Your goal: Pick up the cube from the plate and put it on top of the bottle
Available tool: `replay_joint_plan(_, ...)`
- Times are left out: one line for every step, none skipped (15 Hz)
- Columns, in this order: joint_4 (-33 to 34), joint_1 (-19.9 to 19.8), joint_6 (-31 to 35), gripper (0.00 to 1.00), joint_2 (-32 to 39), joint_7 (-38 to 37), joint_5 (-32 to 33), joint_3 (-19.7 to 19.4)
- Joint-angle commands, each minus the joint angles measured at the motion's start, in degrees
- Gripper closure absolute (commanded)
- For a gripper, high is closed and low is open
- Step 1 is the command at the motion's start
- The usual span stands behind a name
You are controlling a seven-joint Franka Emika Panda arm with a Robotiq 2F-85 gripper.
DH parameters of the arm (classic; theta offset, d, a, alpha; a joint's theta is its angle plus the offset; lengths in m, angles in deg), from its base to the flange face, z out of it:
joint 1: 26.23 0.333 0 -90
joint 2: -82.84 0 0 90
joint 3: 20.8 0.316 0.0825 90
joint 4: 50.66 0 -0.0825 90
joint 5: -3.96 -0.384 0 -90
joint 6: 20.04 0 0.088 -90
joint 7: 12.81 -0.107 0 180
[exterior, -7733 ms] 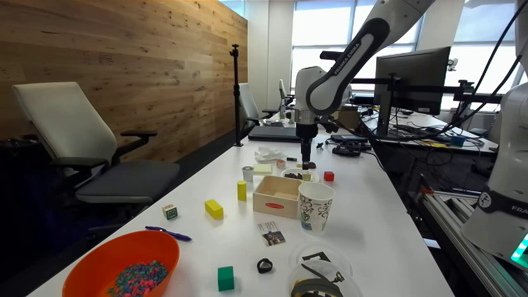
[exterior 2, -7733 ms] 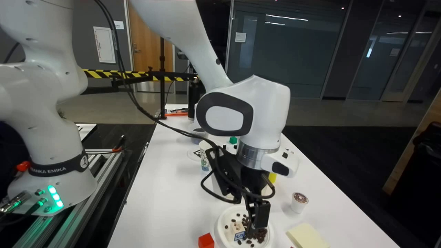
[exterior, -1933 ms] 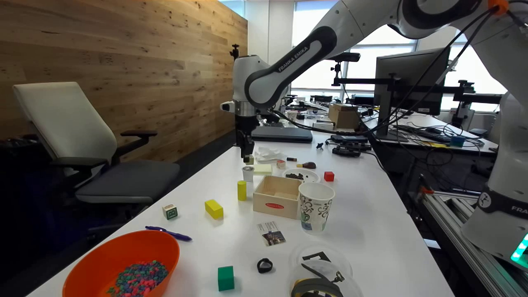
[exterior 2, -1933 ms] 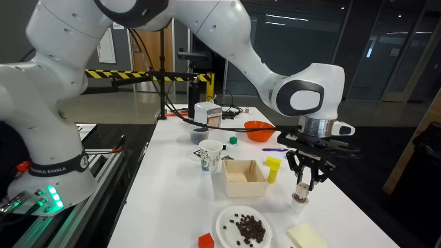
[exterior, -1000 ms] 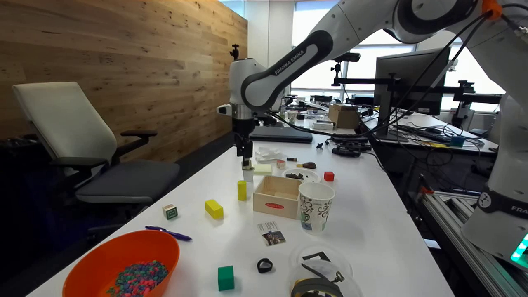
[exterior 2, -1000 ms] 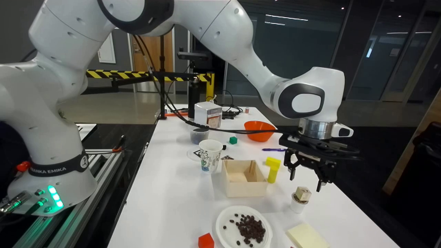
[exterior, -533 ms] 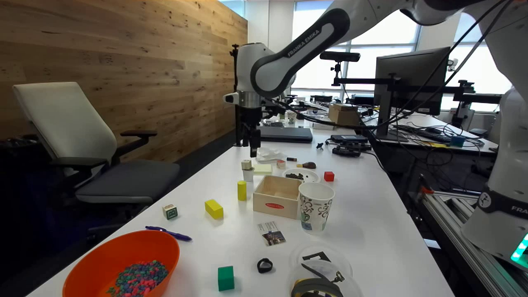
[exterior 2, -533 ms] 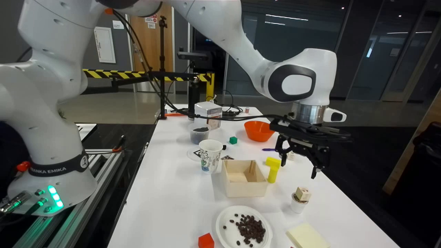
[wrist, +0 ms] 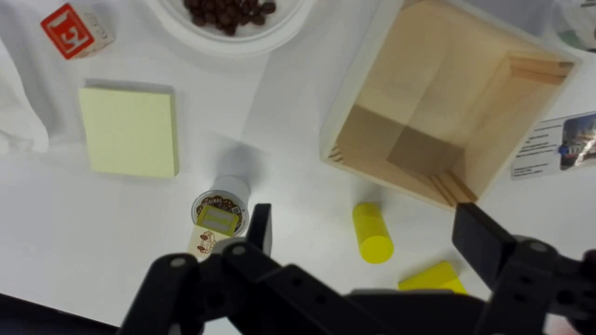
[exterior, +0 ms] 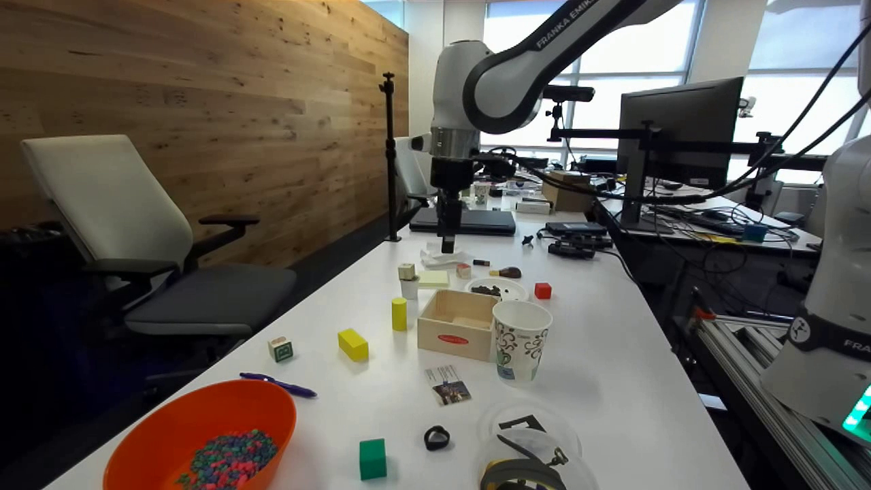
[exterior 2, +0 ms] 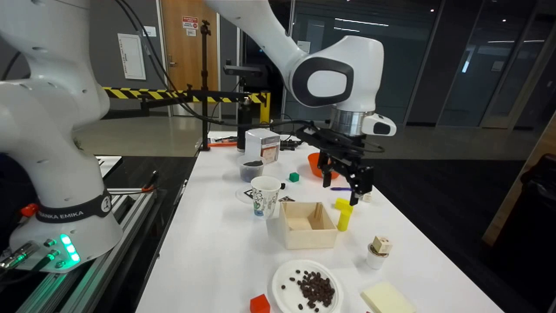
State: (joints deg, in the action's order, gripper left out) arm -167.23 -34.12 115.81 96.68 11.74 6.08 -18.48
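Observation:
The cube, a small wooden letter block, rests tilted on top of the short white bottle in both exterior views: cube [exterior 2: 382, 244], bottle [exterior 2: 375, 260]; cube [exterior: 406, 271], bottle [exterior: 409, 288]. In the wrist view the cube [wrist: 216, 221] sits off-centre on the lid of the bottle [wrist: 233, 188], partly hidden by a finger. My gripper [exterior 2: 341, 190] is open and empty, raised above the table and apart from the cube. It also shows in the wrist view [wrist: 364, 223], jaws wide apart. The white plate [exterior 2: 279, 278] holds only dark beans.
A wooden box [exterior 2: 310, 239] stands between the plate and the patterned paper cup [exterior 2: 265, 198]. A yellow cylinder [exterior 2: 343, 221] stands beside the box. A pale note pad [exterior 2: 388, 299] lies near the bottle. A red cube [exterior 2: 259, 304] lies by the plate.
The cube went from the plate to the bottle's top in my gripper. My gripper then opened, let it go, rose and moved away toward the robot base side. The cube stayed on the bottle.

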Motion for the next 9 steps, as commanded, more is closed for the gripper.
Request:
replay_joint_plan(-12.2,0.9,6.3,0.0,-9.7,-5.7,-6.5,-0.3)
replay_joint_plan(-4.9,1.3,2.7,0.0,-3.7,-3.1,-3.1,-1.1)
replay_joint_plan(-6.3,1.5,3.1,0.0,-4.8,-3.3,-3.3,-1.2)
replay_joint_plan(-6.2,1.6,3.1,0.0,-4.9,-3.3,-3.3,-1.3)
replay_joint_plan(-6.1,1.6,3.1,0.0,-4.7,-3.3,-3.3,-1.3)
replay_joint_plan(-5.9,1.6,3.1,0.0,-4.4,-3.3,-3.3,-1.3)
replay_joint_plan(-5.8,1.6,3.1,0.0,-4.1,-3.3,-3.3,-1.3)
replay_joint_plan(-5.8,1.6,3.1,0.0,-4.0,-3.3,-3.3,-1.3)
replay_joint_plan(-5.8,1.6,3.1,0.0,-4.0,-3.3,-3.3,-1.3)
